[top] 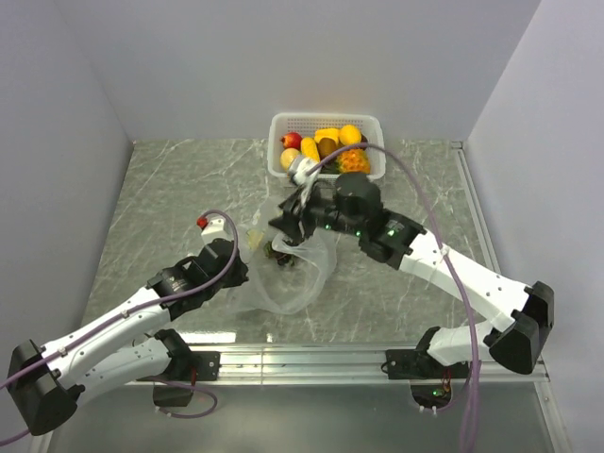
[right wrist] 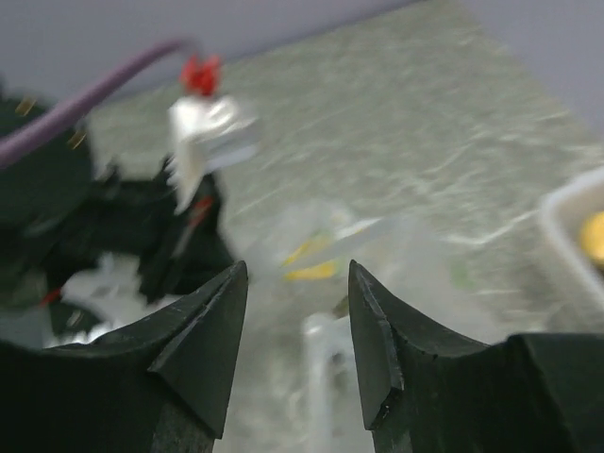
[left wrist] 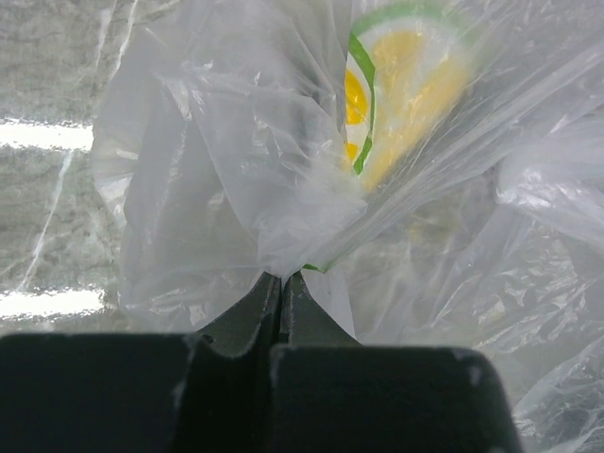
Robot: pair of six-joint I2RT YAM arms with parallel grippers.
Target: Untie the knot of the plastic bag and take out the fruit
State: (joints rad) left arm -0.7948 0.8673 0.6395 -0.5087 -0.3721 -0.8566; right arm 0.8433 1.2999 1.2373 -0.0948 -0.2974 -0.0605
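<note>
Fingers of the left gripper (left wrist: pixel 281 280) are pinching the bag (left wrist: pixel 217 170); those of the right gripper (right wrist: pixel 297 274) are standing apart, seemingly holding nothing.

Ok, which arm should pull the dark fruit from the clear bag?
Likely right: the right pincer is open, empty, over the thin clear plastic bag near the dark fruit; the left pincer is shut on the bag's film.

Pretty sure this is a robotics lab test cell, not anybody's home. Plain pale walls (top: pixel 302 57) box in a marble-look table (top: pixel 189 179) on three sides. Two robot arms (top: pixel 462 274) are bolted to a metal rail (top: pixel 302 357) along the near edge, with purple cables (top: pixel 469 406) looping off them. The props are toy fruit (top: pixel 330 142) in a white basket (top: pixel 281 127).
</note>
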